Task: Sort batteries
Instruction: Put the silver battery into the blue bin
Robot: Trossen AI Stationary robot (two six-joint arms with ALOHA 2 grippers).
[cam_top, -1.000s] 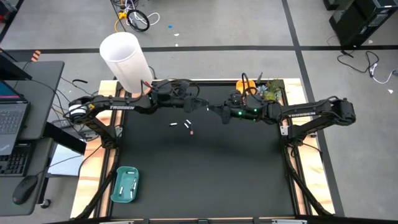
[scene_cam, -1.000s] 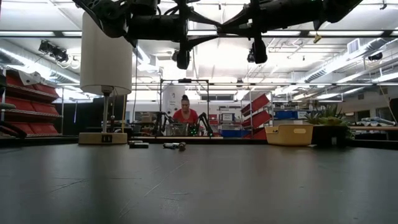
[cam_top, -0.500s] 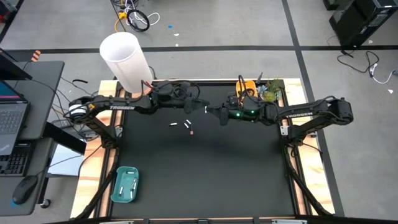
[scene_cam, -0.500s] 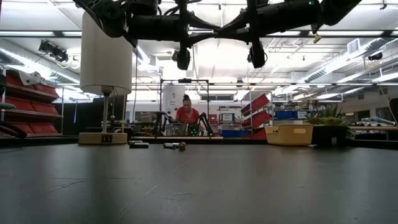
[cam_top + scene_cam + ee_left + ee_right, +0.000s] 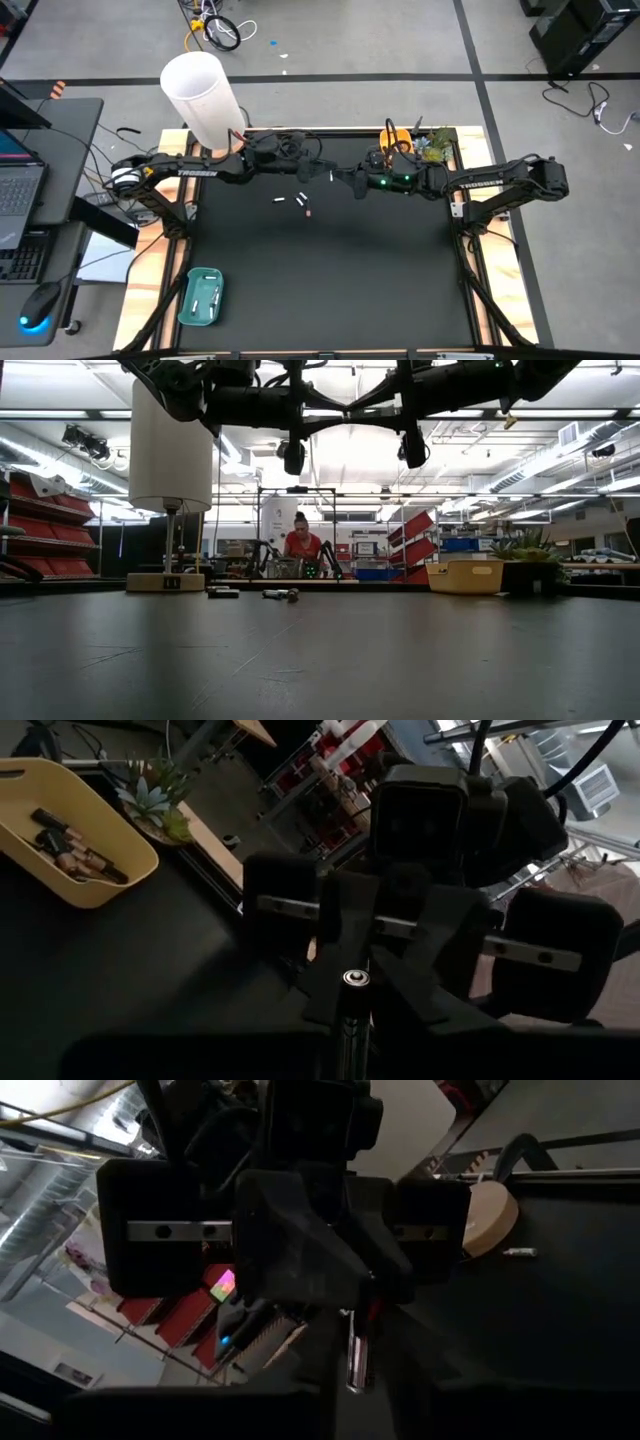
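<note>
Passing one battery (image 5: 331, 176) between arms. High view: my left gripper (image 5: 322, 172) and right gripper (image 5: 343, 180) meet tip to tip near the yellow tray (image 5: 398, 137); loose batteries (image 5: 300, 203) lie farther from it. Low view: both hang above the table (image 5: 320, 660). Left wrist view: my left jaws clamp the battery. Right wrist view: whether my right grips it, I cannot tell. Next, I judge: left withdraws, right carries it to its own side.

Ceiling strip lights glare white behind the arms in the low view, leaving them in silhouette. The black table (image 5: 330, 270) looks evenly lit from above. Both wrist views are dim, with blurred near parts.
</note>
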